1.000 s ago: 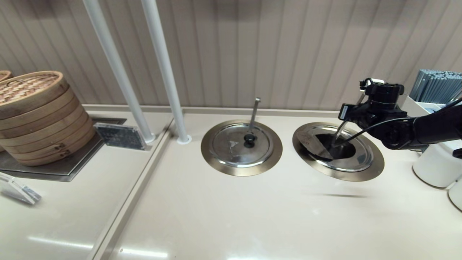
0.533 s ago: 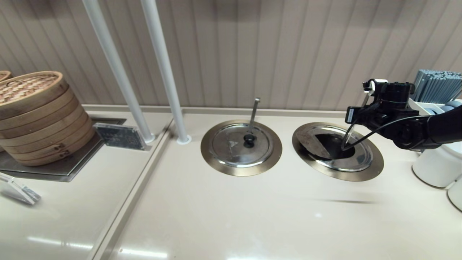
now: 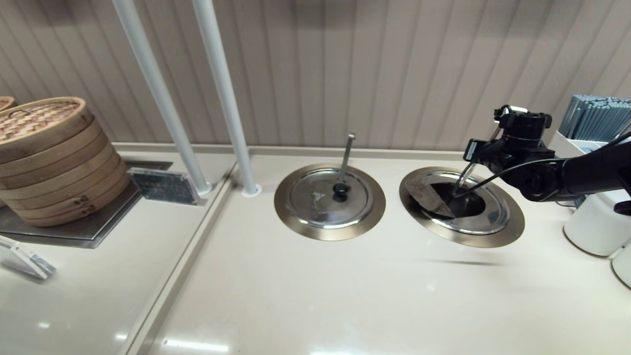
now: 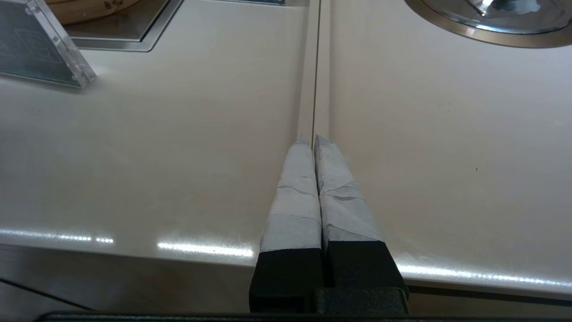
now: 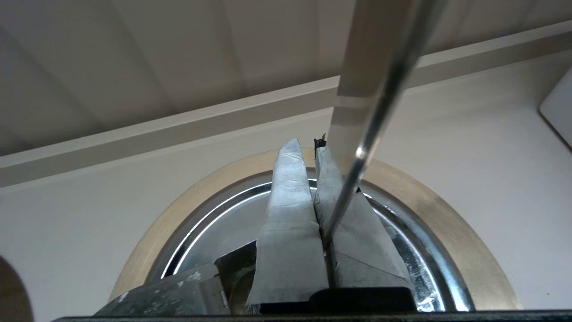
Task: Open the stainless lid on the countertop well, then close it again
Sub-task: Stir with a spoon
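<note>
Right gripper (image 5: 313, 154) seemingly pinching thin metal rod

You had even, bright overhead light. Glare streaks lay along the tabletop's (image 3: 315, 276) front edge, and a thin soft shadow fell near its right front. In the right wrist view, the close ladle rod (image 5: 380, 80) was blurred.

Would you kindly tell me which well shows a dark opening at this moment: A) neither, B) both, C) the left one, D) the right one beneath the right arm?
D: the stainless lid is folded back, exposing the countertop well by the right gripper; the twin lid lies shut.
</note>
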